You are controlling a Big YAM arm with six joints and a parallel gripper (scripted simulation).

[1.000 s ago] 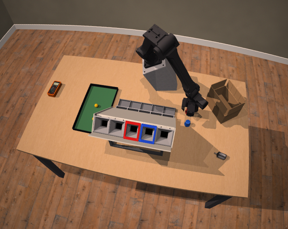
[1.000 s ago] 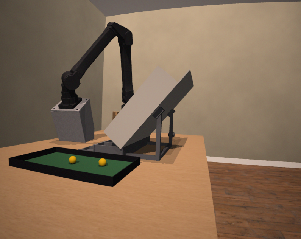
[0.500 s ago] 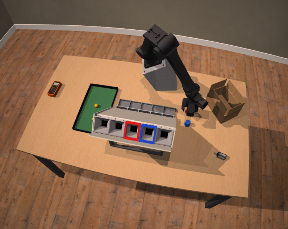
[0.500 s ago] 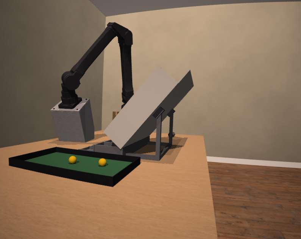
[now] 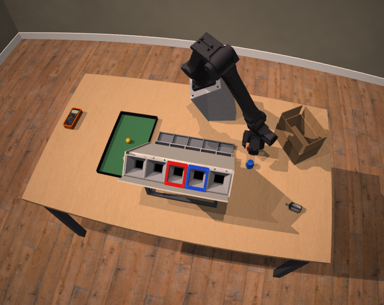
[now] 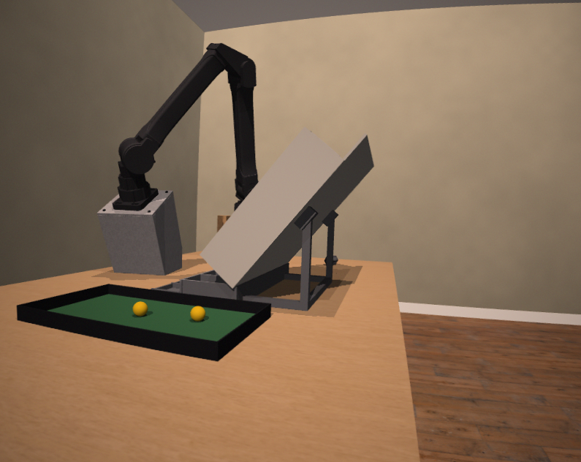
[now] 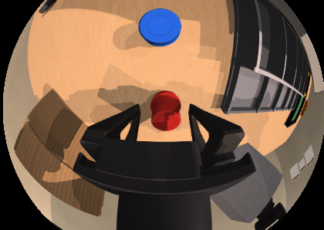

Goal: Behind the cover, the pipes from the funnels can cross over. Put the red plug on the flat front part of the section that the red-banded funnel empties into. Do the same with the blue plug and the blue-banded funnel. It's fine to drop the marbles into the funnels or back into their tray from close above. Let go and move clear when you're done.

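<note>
The red plug (image 5: 248, 148) (image 7: 166, 121) stands on the table between the open fingers of my gripper (image 5: 249, 149) (image 7: 164, 106), with a gap on both sides in the wrist view. The blue plug (image 5: 249, 164) (image 7: 160, 25) stands upright beyond it. The red-banded funnel (image 5: 174, 184) is the middle of the row; the blue-banded funnel (image 5: 195, 188) is right of it. The cover (image 5: 182, 156) (image 6: 270, 208) hides the pipes. The grey sections (image 5: 188, 142) (image 7: 247, 87) hold no visible marble. Two yellow marbles (image 5: 128, 140) (image 6: 139, 308) (image 6: 197, 313) lie in the green tray (image 5: 141, 126) (image 6: 116, 338).
An open cardboard box (image 5: 308, 151) (image 7: 50, 140) stands close beside the gripper. The grey robot base (image 5: 215, 106) (image 6: 136, 243) is at the back. A small scoop-like object (image 5: 295, 207) (image 7: 49, 2) lies front right. An orange multimeter (image 5: 72, 117) lies far left.
</note>
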